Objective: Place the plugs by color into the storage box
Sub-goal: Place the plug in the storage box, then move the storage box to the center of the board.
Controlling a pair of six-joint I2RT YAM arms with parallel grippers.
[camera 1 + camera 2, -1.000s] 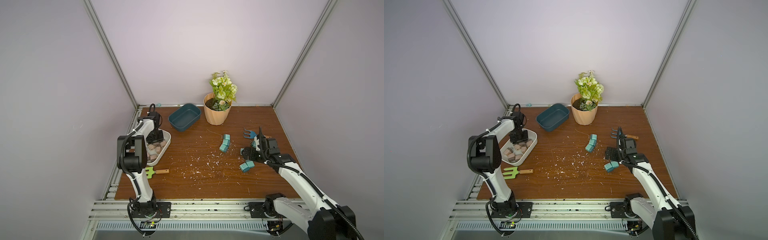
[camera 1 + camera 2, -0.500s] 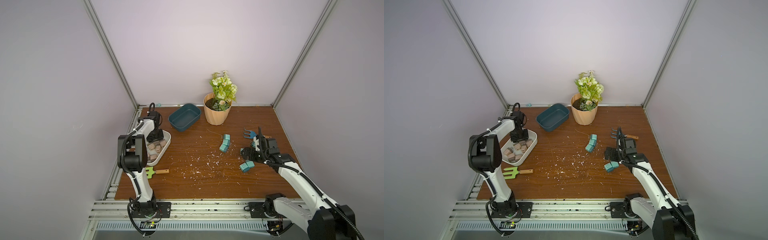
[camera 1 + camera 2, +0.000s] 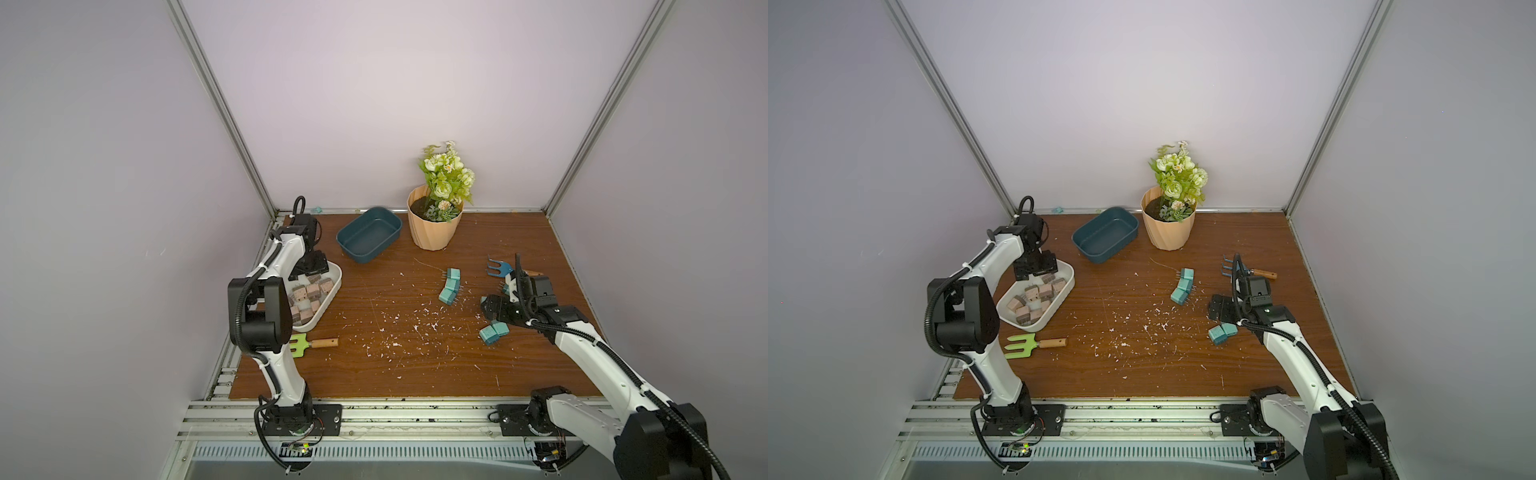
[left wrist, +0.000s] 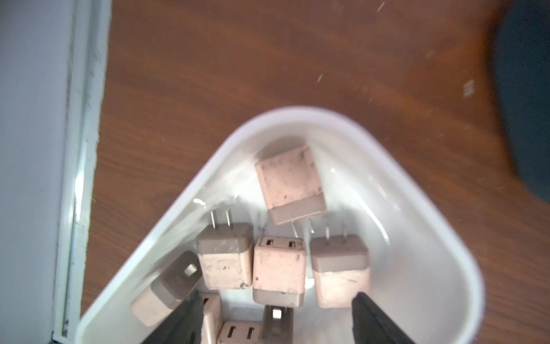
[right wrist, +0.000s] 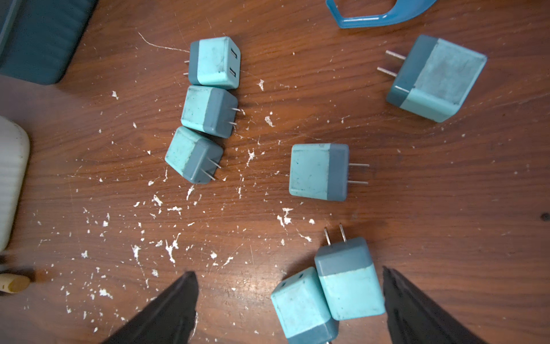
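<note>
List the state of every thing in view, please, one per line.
left gripper, open, holding nothing
right gripper, open, holding nothing
white tray, holds beige plugs
teal tray, empty
teal plugs, lying loose on table
flower pot, upright
green fork, lying flat
blue fork, lying flat

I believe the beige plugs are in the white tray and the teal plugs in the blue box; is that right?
Not quite: both top views show the teal plugs on the table, outside the blue box. The beige plugs are in the white tray.
</note>
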